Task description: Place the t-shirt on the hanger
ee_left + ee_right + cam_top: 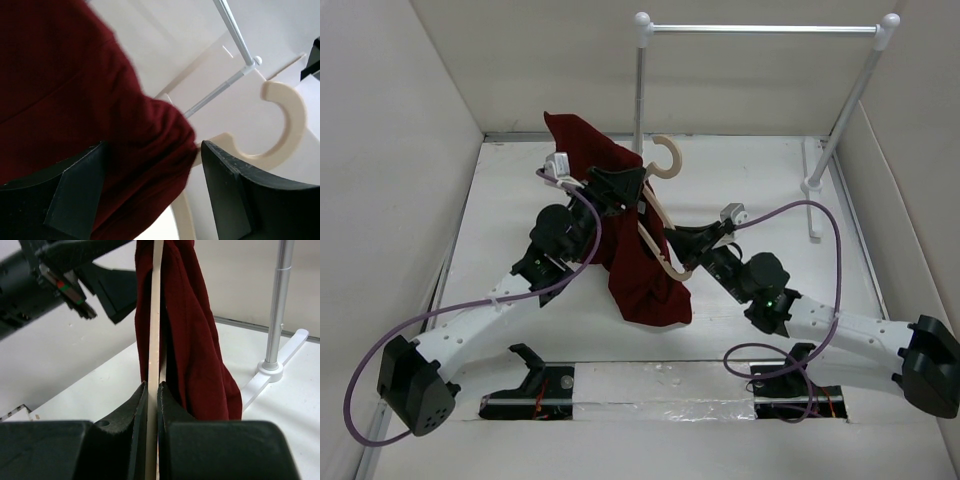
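Observation:
The maroon t-shirt (632,262) hangs bunched over one side of the cream hanger (669,161), which is held tilted above the table. My right gripper (677,243) is shut on a thin hanger arm (153,340), with the t-shirt (197,345) draped just behind it. My left gripper (623,186) is open at the hanger's neck. In the left wrist view a fold of the t-shirt (100,100) lies between its spread fingers (235,195), next to the hanger's hook (287,125). The cloth hides the hanger's far shoulder.
A white metal rail stand (760,29) rises at the back of the table, its near post (639,90) right behind the hook and its foot (813,190) at the right. White walls enclose the table on the left, right and back.

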Controlling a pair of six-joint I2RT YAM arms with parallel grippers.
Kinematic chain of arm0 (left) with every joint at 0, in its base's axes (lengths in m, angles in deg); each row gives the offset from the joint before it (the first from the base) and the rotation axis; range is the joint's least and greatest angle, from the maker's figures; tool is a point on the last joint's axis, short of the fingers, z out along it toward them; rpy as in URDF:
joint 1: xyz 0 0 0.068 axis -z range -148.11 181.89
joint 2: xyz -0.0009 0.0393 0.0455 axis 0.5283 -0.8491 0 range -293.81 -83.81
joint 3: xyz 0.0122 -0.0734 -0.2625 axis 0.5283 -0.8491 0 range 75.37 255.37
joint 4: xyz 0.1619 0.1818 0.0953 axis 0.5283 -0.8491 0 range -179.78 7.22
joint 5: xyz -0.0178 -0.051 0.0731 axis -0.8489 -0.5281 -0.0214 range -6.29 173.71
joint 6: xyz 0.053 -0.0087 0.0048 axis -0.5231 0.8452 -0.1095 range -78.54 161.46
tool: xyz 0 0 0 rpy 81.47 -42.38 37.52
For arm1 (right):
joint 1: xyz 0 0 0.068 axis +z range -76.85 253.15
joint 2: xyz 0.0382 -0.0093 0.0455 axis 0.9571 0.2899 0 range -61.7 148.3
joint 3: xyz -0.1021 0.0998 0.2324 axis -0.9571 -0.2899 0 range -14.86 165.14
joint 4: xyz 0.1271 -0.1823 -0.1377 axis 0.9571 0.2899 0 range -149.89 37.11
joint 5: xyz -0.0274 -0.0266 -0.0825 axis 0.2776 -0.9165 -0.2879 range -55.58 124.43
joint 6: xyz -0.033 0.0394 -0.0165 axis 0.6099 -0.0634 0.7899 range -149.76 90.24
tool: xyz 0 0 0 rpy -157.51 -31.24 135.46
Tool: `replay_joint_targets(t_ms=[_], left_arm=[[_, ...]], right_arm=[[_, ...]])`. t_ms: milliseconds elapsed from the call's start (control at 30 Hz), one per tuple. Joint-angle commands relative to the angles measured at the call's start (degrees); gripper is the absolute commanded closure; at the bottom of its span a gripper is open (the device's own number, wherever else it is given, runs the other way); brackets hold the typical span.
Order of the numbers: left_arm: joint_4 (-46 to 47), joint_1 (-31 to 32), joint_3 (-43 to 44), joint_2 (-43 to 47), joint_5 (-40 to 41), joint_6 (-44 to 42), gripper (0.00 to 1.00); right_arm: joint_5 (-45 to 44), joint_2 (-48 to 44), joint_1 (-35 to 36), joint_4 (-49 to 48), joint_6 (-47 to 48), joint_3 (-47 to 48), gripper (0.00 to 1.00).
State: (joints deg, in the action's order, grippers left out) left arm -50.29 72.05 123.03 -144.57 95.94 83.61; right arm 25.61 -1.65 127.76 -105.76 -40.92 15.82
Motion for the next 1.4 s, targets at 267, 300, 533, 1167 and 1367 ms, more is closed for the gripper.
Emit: replay_joint_targets(t_ms=[267,300,533,1167,1367], left_arm=[[-0.92,0.36,-2.05,7.48,2.17,4.08,0.23],[-1.81,0.36,-2.57,9.14,2.71,4.17,0.23],[-0.68,-2.1,-4.59,12.32,2.37,7.41,0.21],[2.92,-2.63,1.21,0.02,-1.68,9.7,0.24],[8.29,-2.63,-1.51,-1.12,-1.24,11.29,0.4]], right_arm=[[-5.69,-3.54,0.42,-4.06,1.58,2.28,1.0],[-4.99,-3.63,0.41,-4.06,1.4,2.2,1.0],[-3.05,-3.63,-0.12,-4.23,1.05,1.49,1.0],[3.19,-3.54,-0.12,-5.37,1.67,0.7,1.0],[5.48,-1.43,-0.12,-6.5,1.32,1.93,1.0]])
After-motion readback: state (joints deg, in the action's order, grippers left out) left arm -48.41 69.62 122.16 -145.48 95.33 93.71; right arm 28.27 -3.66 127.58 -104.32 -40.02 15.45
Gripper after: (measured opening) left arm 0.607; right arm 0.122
